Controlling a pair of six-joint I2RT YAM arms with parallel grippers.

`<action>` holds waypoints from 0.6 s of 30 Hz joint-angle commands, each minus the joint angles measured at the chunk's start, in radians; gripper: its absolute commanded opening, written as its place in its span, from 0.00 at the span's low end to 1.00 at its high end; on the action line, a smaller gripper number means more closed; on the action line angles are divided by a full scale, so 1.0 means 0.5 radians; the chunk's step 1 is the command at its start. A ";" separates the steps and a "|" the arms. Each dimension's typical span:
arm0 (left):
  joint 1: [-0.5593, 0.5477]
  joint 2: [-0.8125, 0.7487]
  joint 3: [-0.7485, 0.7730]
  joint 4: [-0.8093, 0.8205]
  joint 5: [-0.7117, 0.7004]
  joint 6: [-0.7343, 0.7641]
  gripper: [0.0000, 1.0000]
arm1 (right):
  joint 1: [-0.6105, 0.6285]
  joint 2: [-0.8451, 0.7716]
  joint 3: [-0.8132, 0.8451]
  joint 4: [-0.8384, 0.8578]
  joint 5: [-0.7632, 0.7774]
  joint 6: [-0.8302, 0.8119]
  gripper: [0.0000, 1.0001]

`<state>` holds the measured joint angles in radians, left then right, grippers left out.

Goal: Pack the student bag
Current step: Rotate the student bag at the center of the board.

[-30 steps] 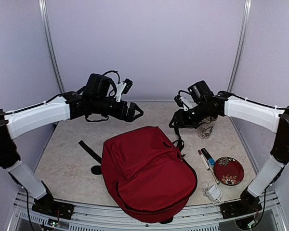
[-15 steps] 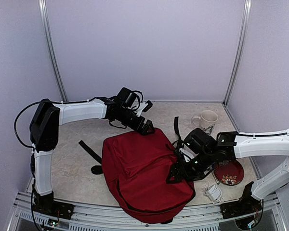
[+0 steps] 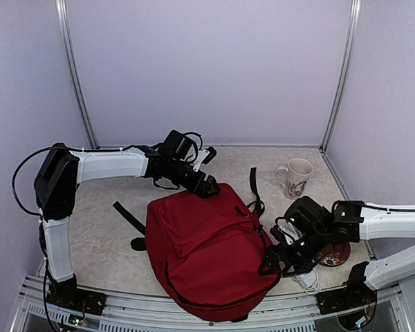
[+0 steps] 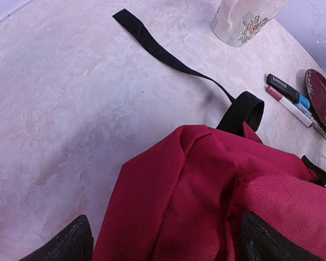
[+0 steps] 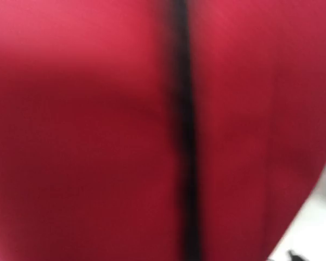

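Note:
The student bag (image 3: 207, 249), a large dark-red backpack, lies closed in the middle of the table. My left gripper (image 3: 211, 188) is at the bag's far top edge. In the left wrist view the gripper (image 4: 168, 251) is open, its black fingertips (image 4: 70, 244) wide apart on either side of a fold of red fabric (image 4: 206, 185). My right gripper (image 3: 271, 265) presses against the bag's right side. The right wrist view is blurred and shows only red fabric with a black zipper line (image 5: 185, 136); its fingers are hidden.
A white mug (image 3: 297, 176) stands at the back right. A red patterned plate (image 3: 334, 253) and a coiled white cable (image 3: 306, 279) lie by the right arm. Markers (image 4: 285, 95) lie beside the plate. Black straps trail left (image 3: 128, 218) and behind the bag (image 3: 253, 183).
My right gripper has slid right and toward the near edge along the bag's right side. My left gripper has shifted slightly over the bag's top edge. The bag's shape has changed a little.

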<state>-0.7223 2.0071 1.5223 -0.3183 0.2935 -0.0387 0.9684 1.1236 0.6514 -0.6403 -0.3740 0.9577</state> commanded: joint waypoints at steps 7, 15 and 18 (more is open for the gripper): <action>0.091 -0.237 -0.359 -0.103 -0.202 -0.165 0.79 | -0.340 0.178 -0.088 0.599 -0.193 -0.199 0.00; 0.031 -0.759 -1.023 -0.027 -0.164 -0.457 0.74 | -0.855 0.950 0.977 0.340 0.180 -1.076 0.00; -0.174 -0.986 -1.229 -0.025 -0.178 -0.531 0.74 | -0.869 1.332 1.607 0.297 0.104 -1.257 0.00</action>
<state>-0.6720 1.6066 1.0363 -0.2253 0.1486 -0.2420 0.5552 1.6230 1.1378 -0.5205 -0.3706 0.5392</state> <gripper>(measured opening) 0.741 0.019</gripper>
